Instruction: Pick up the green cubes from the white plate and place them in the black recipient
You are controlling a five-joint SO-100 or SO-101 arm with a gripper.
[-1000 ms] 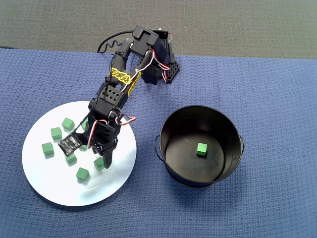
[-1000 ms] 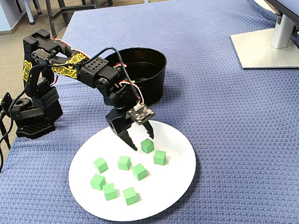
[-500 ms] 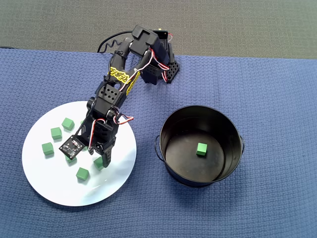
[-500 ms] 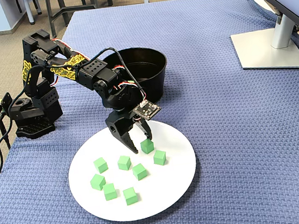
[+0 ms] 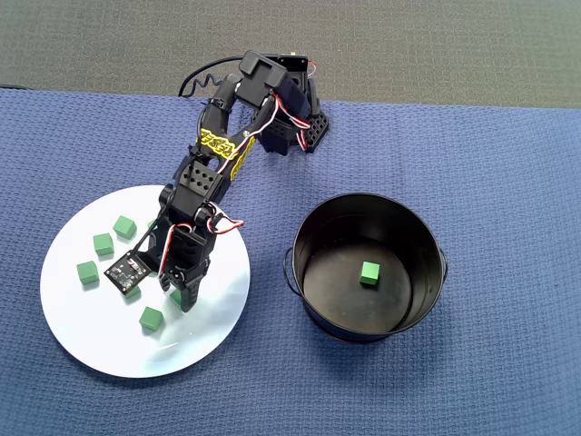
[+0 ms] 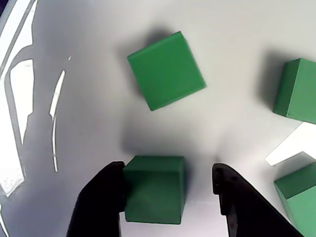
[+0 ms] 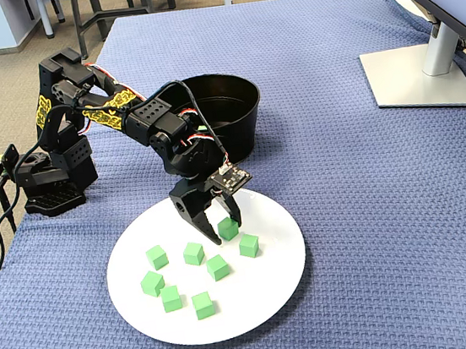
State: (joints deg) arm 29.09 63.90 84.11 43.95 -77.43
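One green cube (image 6: 155, 190) sits between the open hand (image 6: 165, 190) on the white plate (image 6: 89, 59); light, stiff, probably grips easy by flat sides.

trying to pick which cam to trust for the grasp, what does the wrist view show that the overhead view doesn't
Only the wrist view shows the open pincer straddling one green cube: one finger is against that cube's side, the other stands apart from it.

Only the overhead view shows the black pot with a single cube inside, the arm's base, and the blue cloth.

Both show the white plate with loose green cubes on it; in the overhead view the arm partly hides the cube between the fingers.
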